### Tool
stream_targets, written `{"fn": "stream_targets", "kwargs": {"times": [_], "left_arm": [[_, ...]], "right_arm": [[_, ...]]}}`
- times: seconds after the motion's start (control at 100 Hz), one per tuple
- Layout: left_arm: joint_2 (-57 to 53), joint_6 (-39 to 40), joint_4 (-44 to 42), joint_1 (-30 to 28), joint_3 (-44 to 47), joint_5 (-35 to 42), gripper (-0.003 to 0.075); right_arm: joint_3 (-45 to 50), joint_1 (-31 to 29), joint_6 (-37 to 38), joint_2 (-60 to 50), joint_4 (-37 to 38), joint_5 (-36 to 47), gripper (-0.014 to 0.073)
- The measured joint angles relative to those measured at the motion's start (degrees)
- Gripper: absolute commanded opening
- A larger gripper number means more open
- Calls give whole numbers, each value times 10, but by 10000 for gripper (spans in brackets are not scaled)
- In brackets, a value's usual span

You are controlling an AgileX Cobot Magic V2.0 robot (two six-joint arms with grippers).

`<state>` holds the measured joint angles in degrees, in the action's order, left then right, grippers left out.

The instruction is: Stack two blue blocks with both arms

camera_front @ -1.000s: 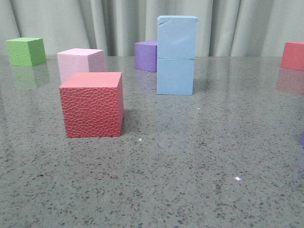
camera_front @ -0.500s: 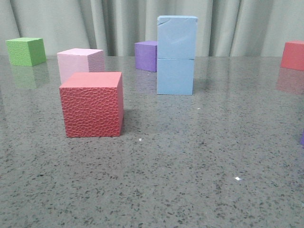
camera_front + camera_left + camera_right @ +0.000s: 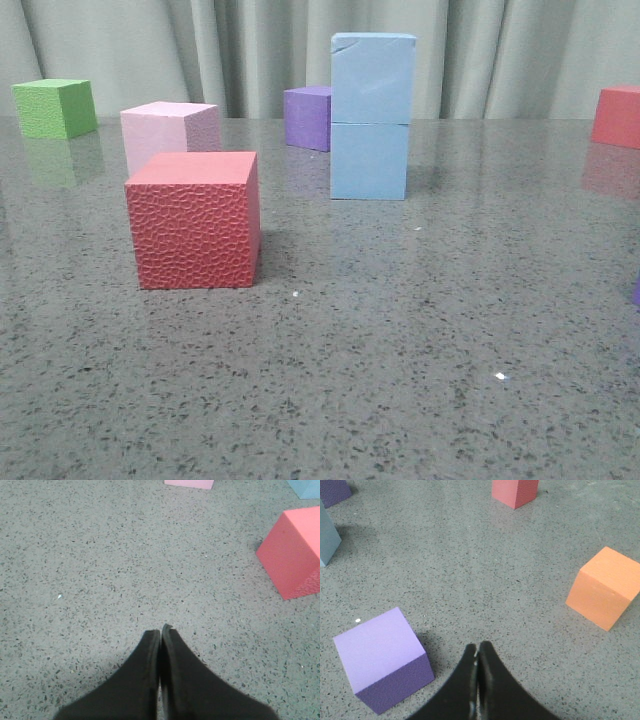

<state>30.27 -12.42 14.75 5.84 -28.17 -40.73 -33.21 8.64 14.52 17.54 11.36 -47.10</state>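
Two blue blocks (image 3: 371, 117) stand stacked squarely, one atop the other, well ahead of both grippers. The left gripper (image 3: 160, 630) and right gripper (image 3: 477, 646) hang over bare tabletop, fingers pressed together, holding nothing. The stacking looks complete; no further move seems needed.

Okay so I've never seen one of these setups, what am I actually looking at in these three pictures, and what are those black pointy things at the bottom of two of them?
It is a two-armed robot at a speckled grey table. The front picture looks forward over the table; each of the other two comes from a camera on one arm's wrist. The black shapes are the left gripper and right gripper, both shut and holding nothing. On the table, one blue block sits on another blue block. Around them stand a red cube, a pink cube, a green cube, a purple cube, and, by the right arm, an orange cube.
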Motion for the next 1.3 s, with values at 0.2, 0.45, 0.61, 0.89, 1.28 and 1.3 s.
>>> {"fn": "stream_targets", "kwargs": {"times": [0.2,0.45,0.61,0.89,1.28,1.3], "left_arm": [[0,0,0,0,0,0,-19],[0,0,0,0,0,0,-19],[0,0,0,0,1,43,-19],[-19,0,-31,0,22,161,-19],[-208,0,-54,0,221,311,-19],[-219,0,-57,0,230,312,-19]], "right_arm": [[0,0,0,0,0,0,-68],[0,0,0,0,0,0,-68],[0,0,0,0,0,0,-68],[0,0,0,0,0,0,-68],[0,0,0,0,0,0,-68],[0,0,0,0,0,0,-68]]}}
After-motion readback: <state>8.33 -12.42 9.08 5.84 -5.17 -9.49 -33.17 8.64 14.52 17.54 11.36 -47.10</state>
